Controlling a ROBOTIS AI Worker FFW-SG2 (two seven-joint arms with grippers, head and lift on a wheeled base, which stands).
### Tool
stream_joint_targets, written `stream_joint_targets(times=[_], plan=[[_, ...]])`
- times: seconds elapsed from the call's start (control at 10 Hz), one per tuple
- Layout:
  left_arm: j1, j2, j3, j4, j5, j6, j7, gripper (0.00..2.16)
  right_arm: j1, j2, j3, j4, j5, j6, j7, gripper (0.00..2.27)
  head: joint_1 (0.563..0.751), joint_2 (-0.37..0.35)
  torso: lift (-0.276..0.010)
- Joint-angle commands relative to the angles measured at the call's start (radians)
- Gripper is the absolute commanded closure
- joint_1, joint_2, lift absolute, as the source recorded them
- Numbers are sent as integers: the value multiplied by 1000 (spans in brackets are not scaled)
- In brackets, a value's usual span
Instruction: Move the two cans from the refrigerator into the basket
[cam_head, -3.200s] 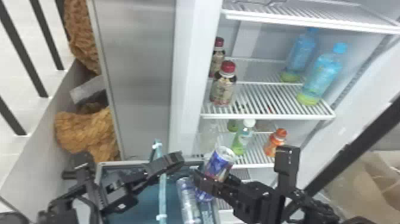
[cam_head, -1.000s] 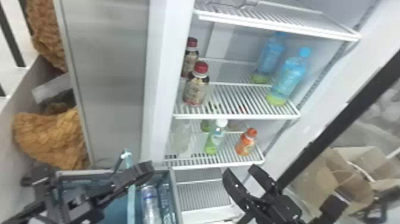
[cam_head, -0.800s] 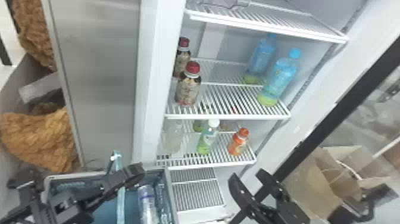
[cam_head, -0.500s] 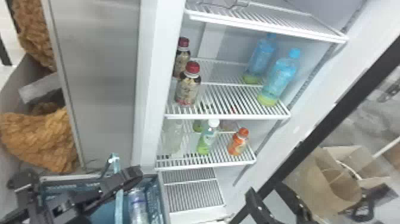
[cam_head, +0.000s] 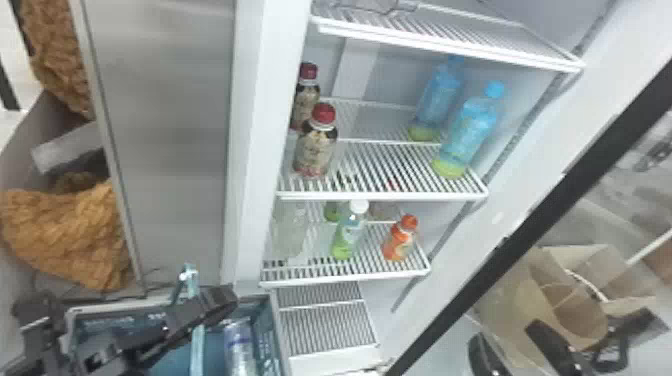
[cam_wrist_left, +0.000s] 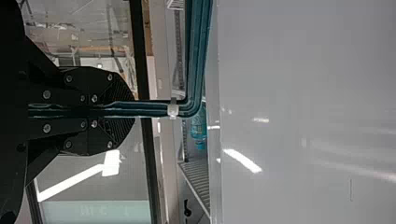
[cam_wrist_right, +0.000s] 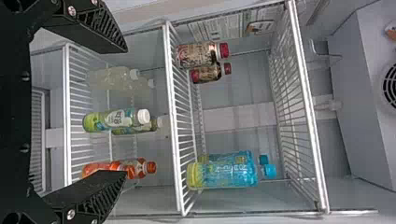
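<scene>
Withdrawing empty: right gripper (cam_head: 502, 331) has left the basket (cam_head: 280, 330), fingers apart; left gripper (cam_wrist_left: 130, 109) clamped on handle (cam_wrist_left: 197, 60). Can (cam_head: 239, 345) inside; second likely dropped, transfer probably done.

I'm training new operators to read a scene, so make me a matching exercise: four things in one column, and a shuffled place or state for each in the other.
Things
1. Basket handle
2. Right gripper
3. Red-capped bottles
4. Orange bottle

Places and states
A. On the lower shelf, with a white-capped green bottle
B. Between the closed fingers of the left gripper
C. On the same shelf as the blue bottles
D. Fingers apart, nothing between them

Right pairs: 1-B, 2-D, 3-C, 4-A
</scene>
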Motion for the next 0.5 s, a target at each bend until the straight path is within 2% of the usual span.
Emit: stream_joint_targets(times=[0.0,0.4], plan=[[1,-2,4,-6,-2,-7,-2,1191,13,2,-10,-3,7,-1,2,122,695,-350,-31],[10,-2,8,-8,0,-7,-2,1191,33,10,-10,-6,29,-1,8,122,695,-350,-31]])
